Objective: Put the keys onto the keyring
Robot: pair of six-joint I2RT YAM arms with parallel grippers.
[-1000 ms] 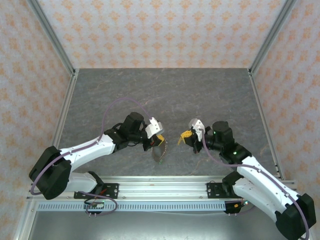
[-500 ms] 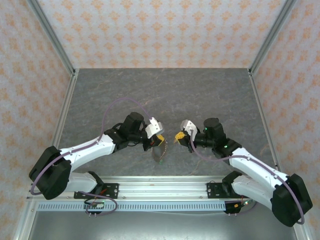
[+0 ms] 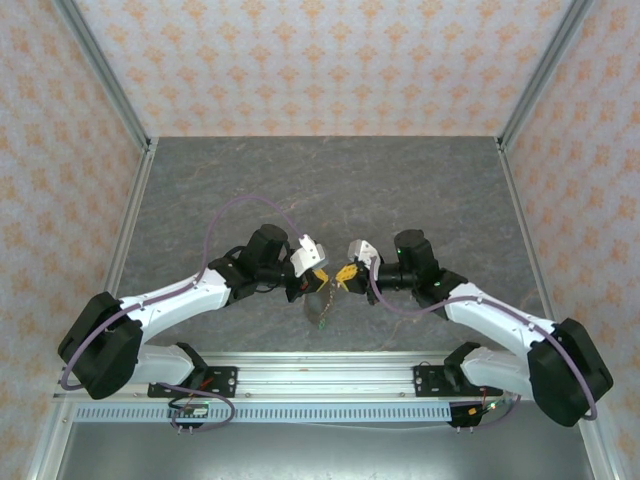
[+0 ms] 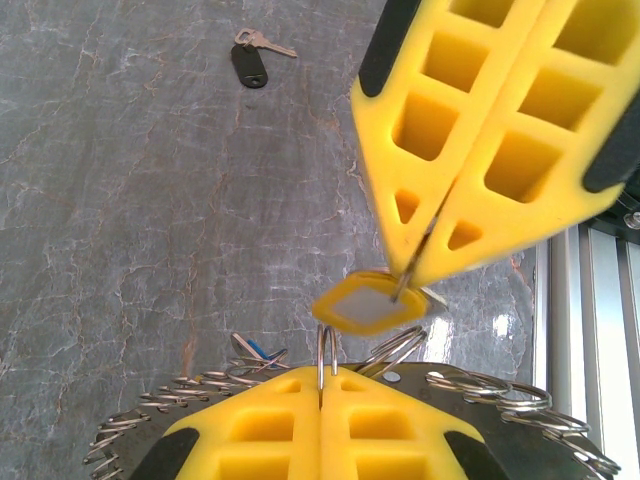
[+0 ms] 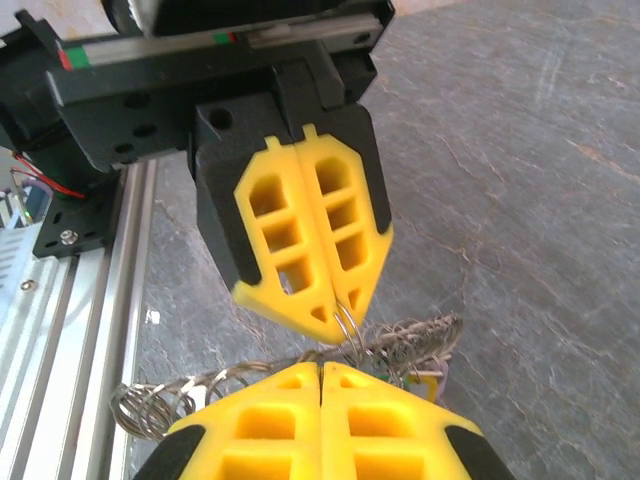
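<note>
The left hand (image 4: 322,378) has its fingers pressed together on a thin upright metal link of the keyring (image 3: 320,306), which hangs below it over the worktop (image 3: 330,190). The right hand (image 4: 410,285) is clamped on the yellow-headed key (image 4: 366,306) and holds it just beside that link, so the two hands stand tip to tip; it is not clear if the key touches the link. A blue-headed key (image 4: 256,349) sits among the links of the keyring, and a dark-headed key (image 4: 249,64) lies alone on the worktop, well apart from both hands.
</note>
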